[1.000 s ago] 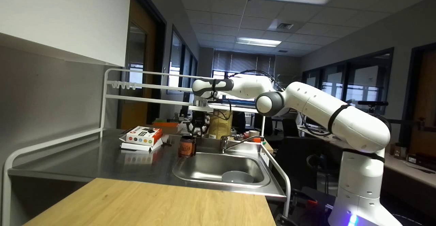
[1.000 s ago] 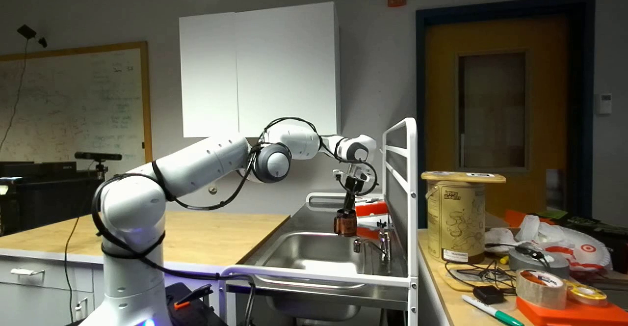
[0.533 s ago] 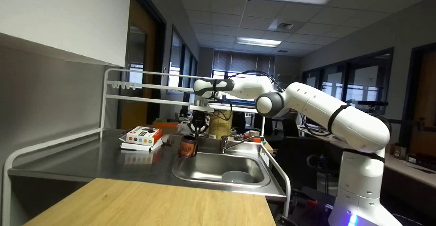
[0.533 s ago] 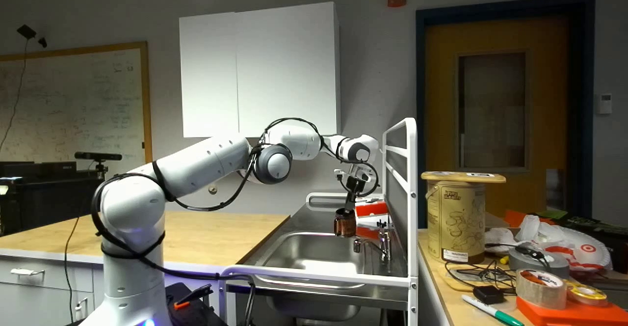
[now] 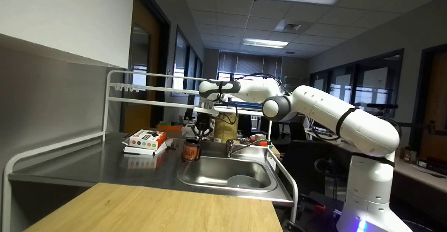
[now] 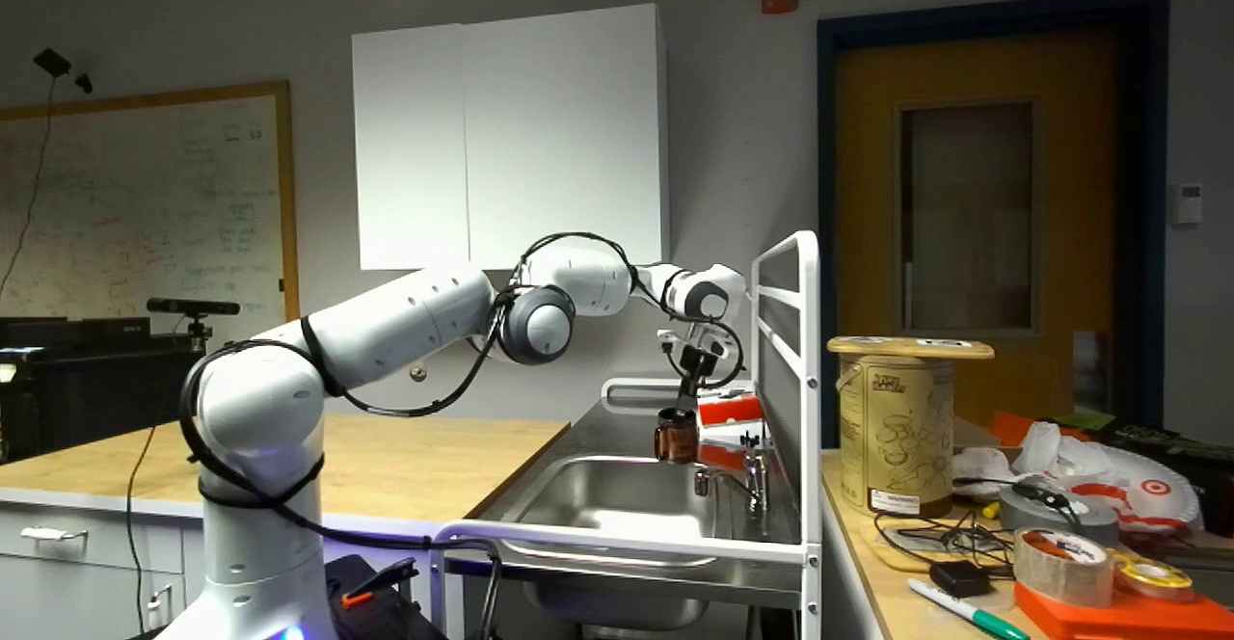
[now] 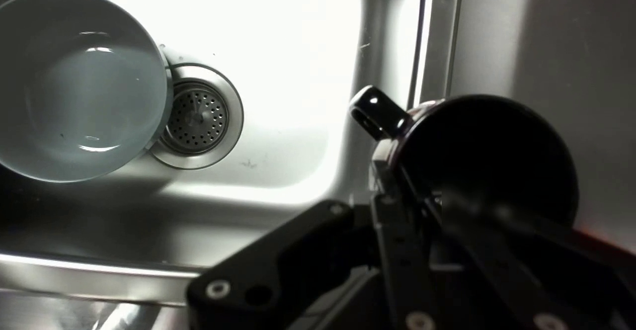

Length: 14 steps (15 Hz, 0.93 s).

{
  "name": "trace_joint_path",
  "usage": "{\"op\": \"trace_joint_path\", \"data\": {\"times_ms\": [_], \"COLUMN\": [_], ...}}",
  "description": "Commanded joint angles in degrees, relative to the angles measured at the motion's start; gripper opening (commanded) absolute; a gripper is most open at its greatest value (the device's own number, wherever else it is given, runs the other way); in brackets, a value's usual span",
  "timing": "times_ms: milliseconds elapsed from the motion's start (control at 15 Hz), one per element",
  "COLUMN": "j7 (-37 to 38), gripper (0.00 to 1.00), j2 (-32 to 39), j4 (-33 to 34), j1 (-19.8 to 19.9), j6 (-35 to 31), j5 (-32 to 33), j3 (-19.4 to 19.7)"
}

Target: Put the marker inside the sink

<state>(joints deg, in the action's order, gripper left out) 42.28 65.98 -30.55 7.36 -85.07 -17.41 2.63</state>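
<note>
My gripper (image 5: 200, 142) is shut on the rim of a dark mug (image 5: 190, 151) with an orange-brown print. In the wrist view, the gripper (image 7: 397, 171) has one finger outside the mug (image 7: 489, 146) and one inside. The mug is at the sink's back corner, partly over its edge; whether it touches the counter I cannot tell. The steel sink (image 5: 216, 169) holds a grey bowl (image 7: 84, 91) beside the drain (image 7: 196, 119). A white marker with a green cap (image 6: 964, 609) lies on a side desk beyond the rack, away from the gripper.
A faucet (image 5: 229, 148) stands behind the sink. A white and orange box (image 5: 148, 139) lies on the steel counter (image 5: 87, 162). A white rail rack (image 6: 810, 380) runs behind the counter. A wooden worktop (image 5: 167, 207) adjoins the front.
The mug has turned slightly in an exterior view, so its handle side shows more at the left. The gripper has shifted only slightly and has closed on the mug's rim.
</note>
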Motion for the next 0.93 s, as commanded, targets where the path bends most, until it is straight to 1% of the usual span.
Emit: {"op": "trace_joint_path", "data": {"times_ms": [0, 267, 733, 867], "j7": [2.63, 5.53, 9.72, 10.76], "gripper": [0.06, 0.06, 0.05, 0.05], "j2": [0.28, -1.95, -7.26, -7.57], "j4": [2.83, 1.76, 1.98, 1.33], "j1": [0.19, 0.29, 1.51, 1.99], "j6": [2.59, 5.91, 9.01, 10.16], "j5": [-0.94, -0.35, -0.38, -0.21], "j3": [-0.86, -0.03, 0.31, 0.66]}}
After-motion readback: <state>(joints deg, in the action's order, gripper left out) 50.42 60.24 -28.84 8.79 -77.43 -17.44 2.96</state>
